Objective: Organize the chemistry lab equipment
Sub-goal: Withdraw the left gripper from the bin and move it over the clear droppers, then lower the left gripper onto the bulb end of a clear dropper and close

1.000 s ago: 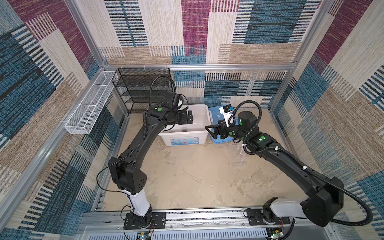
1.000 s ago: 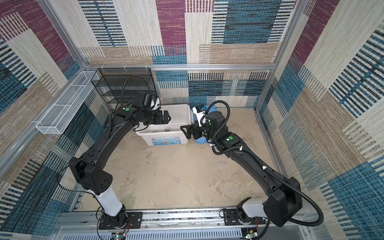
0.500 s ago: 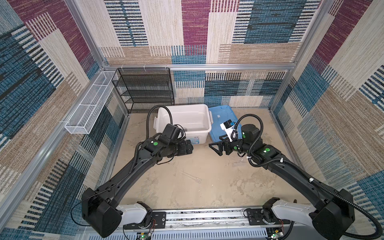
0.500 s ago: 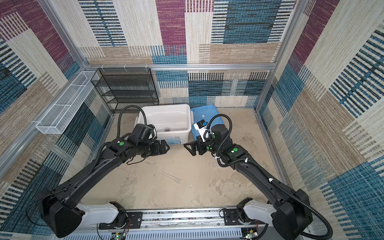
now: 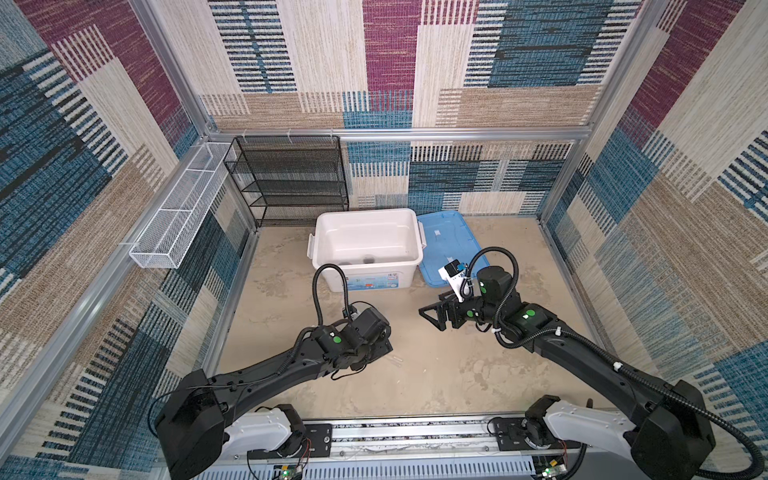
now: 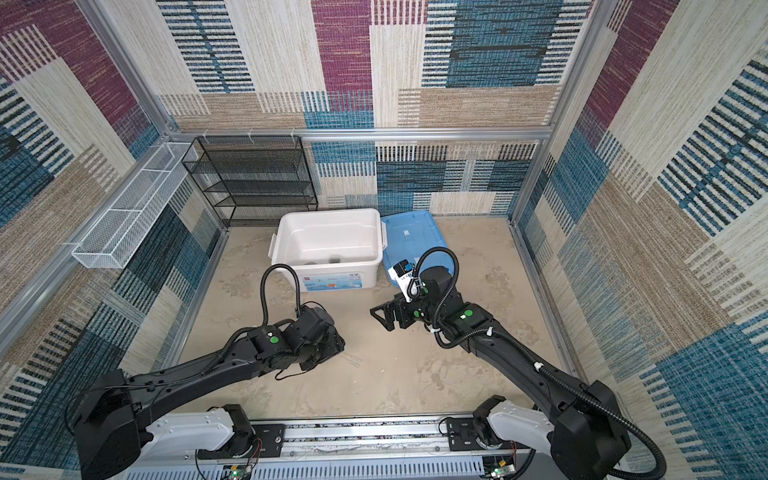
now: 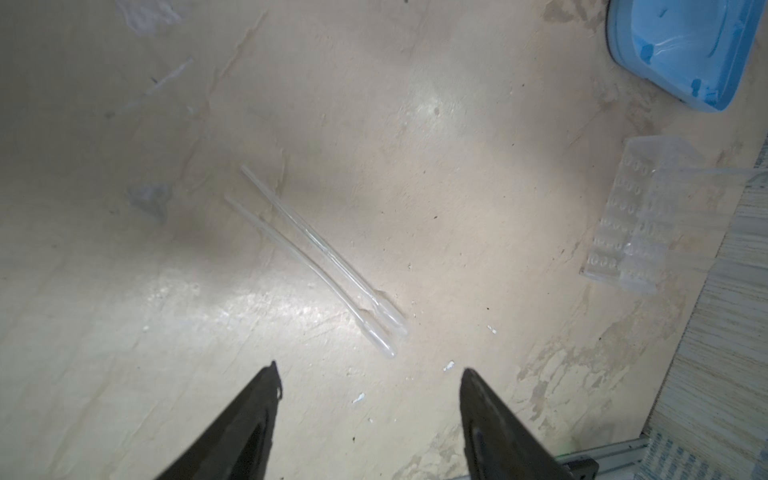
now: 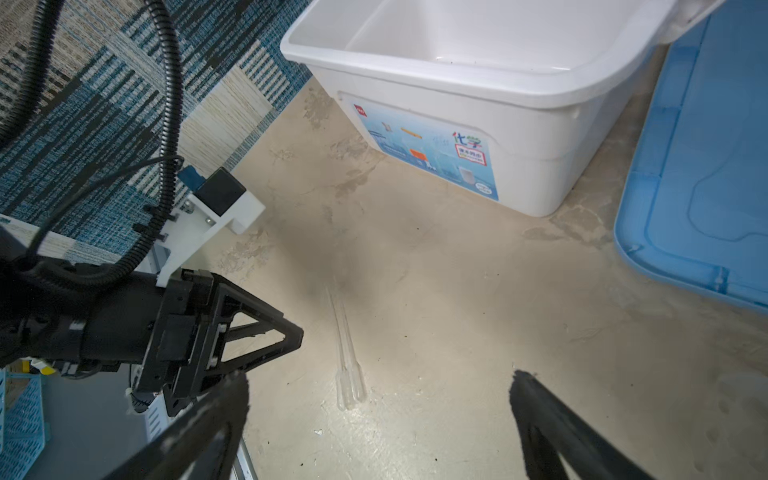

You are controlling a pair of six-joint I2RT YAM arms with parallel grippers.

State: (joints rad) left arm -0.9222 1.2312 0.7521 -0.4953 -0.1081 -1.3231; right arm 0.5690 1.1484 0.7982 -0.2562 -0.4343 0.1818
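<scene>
Two clear droppers (image 7: 316,257) are lying side by side on the sandy floor around the middle of the cell, their bulb ends almost touching and their thin stems spreading slightly apart. They are sitting on the near side of the white bin (image 5: 361,275), well apart from it. The left claw (image 7: 370,372) is hanging just over them with its jaws standing apart and gripping nothing, and in both top views only the droppers' ends are peeking out to its right. The right claw (image 5: 432,318) is hovering farther right, jaws spread wide and empty, pointing left toward the other arm. A blue lid (image 5: 449,245) is lying flat just right of the bin, touching it. A clear block (image 7: 636,216) with rows of holes is resting near the right wall. A black mesh shelf (image 5: 291,178) is standing against the far wall.
</scene>
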